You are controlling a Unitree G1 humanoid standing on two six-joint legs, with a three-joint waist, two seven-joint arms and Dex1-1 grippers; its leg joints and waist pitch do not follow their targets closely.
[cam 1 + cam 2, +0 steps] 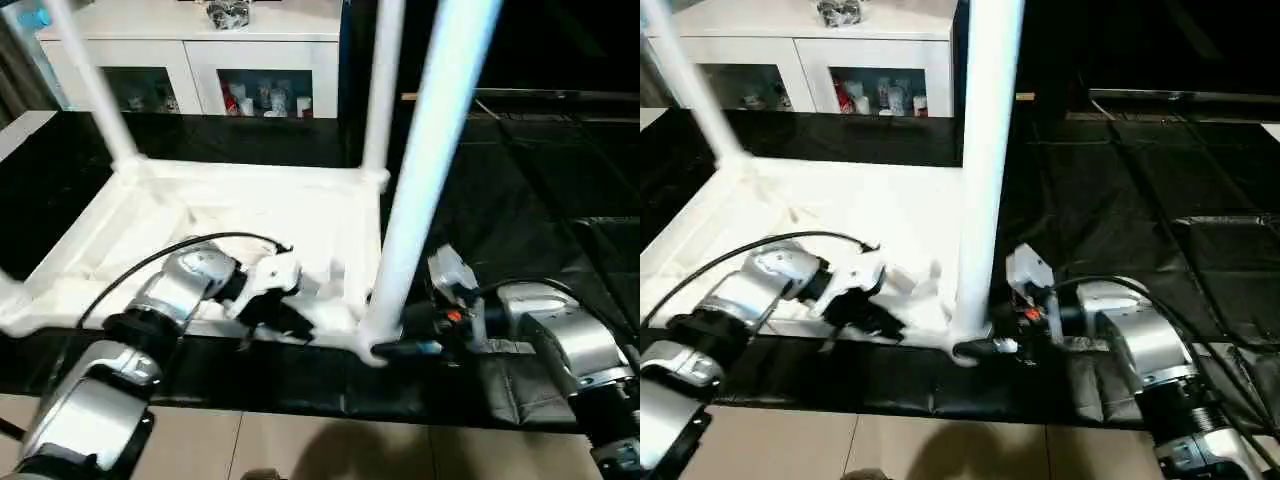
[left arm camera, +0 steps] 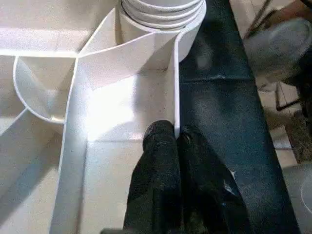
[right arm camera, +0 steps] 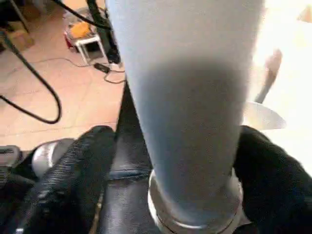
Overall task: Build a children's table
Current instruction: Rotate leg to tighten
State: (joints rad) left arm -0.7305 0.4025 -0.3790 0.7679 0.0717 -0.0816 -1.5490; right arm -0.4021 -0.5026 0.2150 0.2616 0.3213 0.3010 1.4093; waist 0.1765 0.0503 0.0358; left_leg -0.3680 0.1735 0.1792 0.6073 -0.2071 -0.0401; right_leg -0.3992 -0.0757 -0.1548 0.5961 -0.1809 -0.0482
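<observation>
The children's table lies upside down on a black mat, its white ribbed top point(image 1: 250, 215) facing up. Two far legs point(image 1: 95, 85) point(image 1: 383, 85) stand upright in their corner sockets. A third leg point(image 1: 420, 180) stands in the near right corner socket point(image 1: 372, 345). My left gripper point(image 1: 290, 320) is shut on the top's thin near rim wall point(image 2: 175, 97), just left of that corner. My right gripper point(image 3: 173, 134) is open, with its fingers point(image 3: 73, 170) on either side of the near right leg's base point(image 3: 195, 161).
A white cabinet point(image 1: 190, 50) with glass-fronted shelves stands behind the table. The black mat point(image 1: 520, 180) stretches to the right. Tan floor point(image 1: 300, 445) lies in front of the mat, and cables point(image 3: 34, 92) trail across it.
</observation>
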